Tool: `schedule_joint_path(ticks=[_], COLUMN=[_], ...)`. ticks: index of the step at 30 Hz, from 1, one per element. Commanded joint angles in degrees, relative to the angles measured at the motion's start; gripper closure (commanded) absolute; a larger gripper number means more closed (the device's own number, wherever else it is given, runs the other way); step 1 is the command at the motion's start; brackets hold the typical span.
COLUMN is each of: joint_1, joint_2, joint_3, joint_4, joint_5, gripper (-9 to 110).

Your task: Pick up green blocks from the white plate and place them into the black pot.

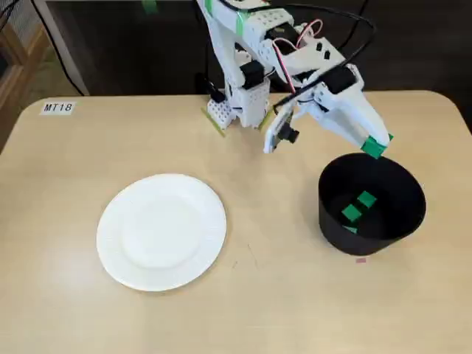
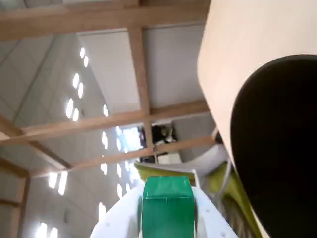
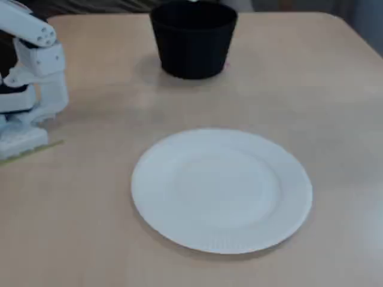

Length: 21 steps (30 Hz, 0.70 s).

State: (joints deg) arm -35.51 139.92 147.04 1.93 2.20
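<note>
Over the back rim of the black pot, the pincer grips a green block. Released here, it could strike the rim and bounce onto the bench. The white plate is bare; other blocks lie inside the pot.

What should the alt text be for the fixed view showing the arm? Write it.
A white arm's hand holds a green block above a black pot with more blocks inside. A white plate lies bare to its left on a tan table.
</note>
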Motion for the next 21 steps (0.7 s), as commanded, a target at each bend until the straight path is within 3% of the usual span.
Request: schedule_joint_path(ticks=[1, 9, 16, 21], joint_1=[-0.79, -0.62, -0.88, -0.7], joint_2=[-2.11, -4.48, -4.04, -4.66], joint_3=[0.18, -0.62, -2.55, -6.06], joint_4=[-2.55, -1.76, 5.1, 10.9], joint_5=[-2.2, -4.04, -8.53, -11.43], gripper=[104, 104, 65, 52])
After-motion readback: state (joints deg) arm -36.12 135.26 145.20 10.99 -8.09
